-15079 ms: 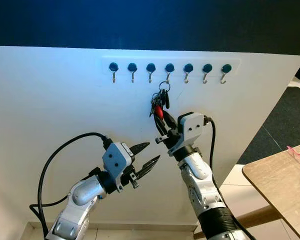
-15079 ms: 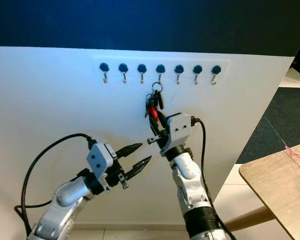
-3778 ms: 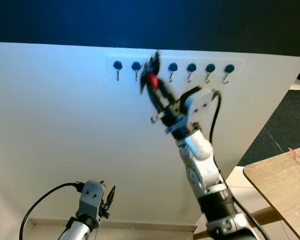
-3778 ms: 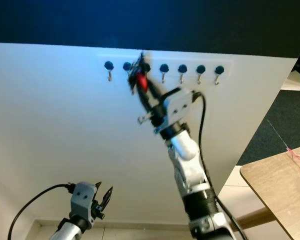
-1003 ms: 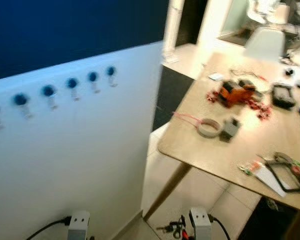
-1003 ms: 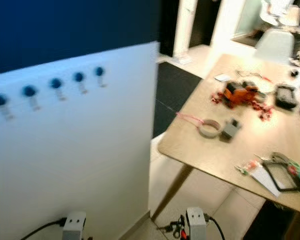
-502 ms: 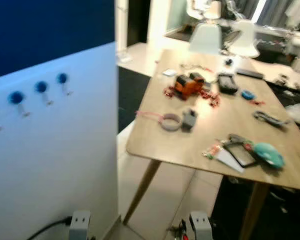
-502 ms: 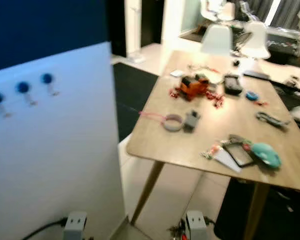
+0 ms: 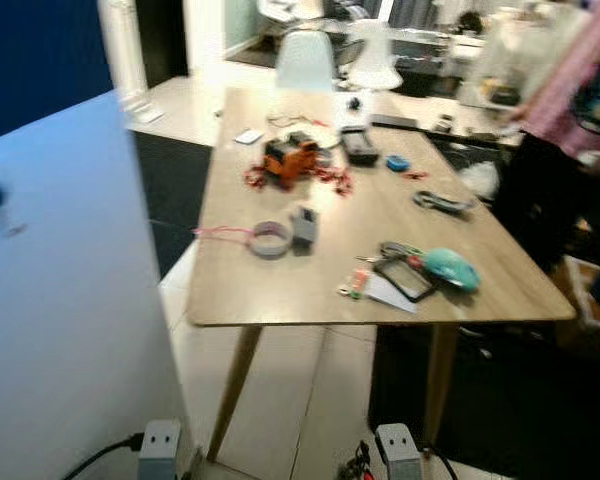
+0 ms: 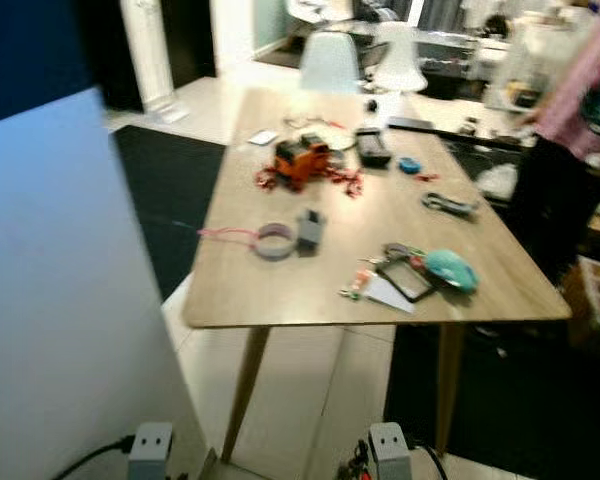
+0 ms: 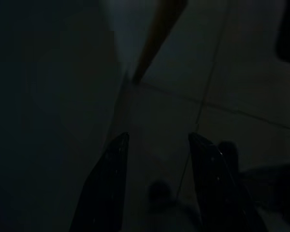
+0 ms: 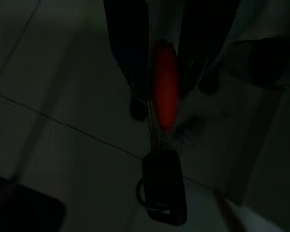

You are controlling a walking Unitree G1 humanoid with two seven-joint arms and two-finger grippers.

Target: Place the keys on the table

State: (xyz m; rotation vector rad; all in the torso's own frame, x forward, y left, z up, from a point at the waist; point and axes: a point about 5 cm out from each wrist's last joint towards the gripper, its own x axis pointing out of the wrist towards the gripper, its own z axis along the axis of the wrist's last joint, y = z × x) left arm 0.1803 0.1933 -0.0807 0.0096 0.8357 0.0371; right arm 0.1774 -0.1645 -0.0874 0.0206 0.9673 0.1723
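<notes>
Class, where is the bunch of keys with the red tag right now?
The bunch of keys with the red tag hangs from the right pincer, held low above the tiled floor, short of the wooden table.

The table had a matt, pale wood top on wooden legs. The floor was smooth, slightly glossy tile, and the keys carried a red plastic tag.
</notes>
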